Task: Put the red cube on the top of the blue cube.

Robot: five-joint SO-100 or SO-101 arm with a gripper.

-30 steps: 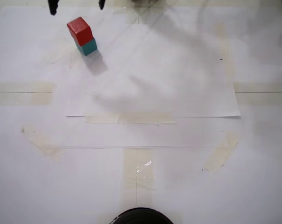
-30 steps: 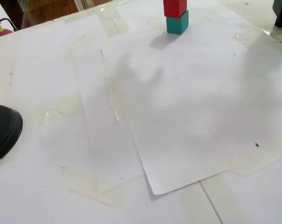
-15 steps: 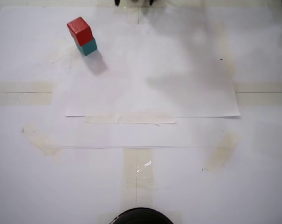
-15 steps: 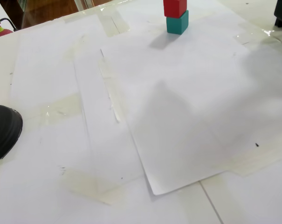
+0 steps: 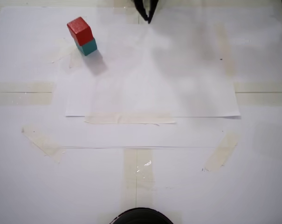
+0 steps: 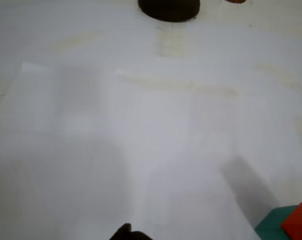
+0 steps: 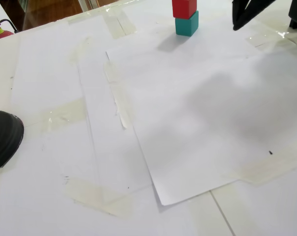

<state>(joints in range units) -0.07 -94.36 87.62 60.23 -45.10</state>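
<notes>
Cubes first, operator: your red cube (image 5: pixel 79 30) sat squarely on top of the blue cube (image 5: pixel 88 47), both matte, plain-faced and equal in size, the lower one really a teal. In both fixed views the stack stood near the far edge of a white paper sheet (image 5: pixel 178 79) taped flat to the desk (image 5: pixel 252 186) with pale strips. Your gripper (image 5: pixel 149 18) hung well apart from the stack, its dark jaws drawn together to a point, holding nothing.
</notes>
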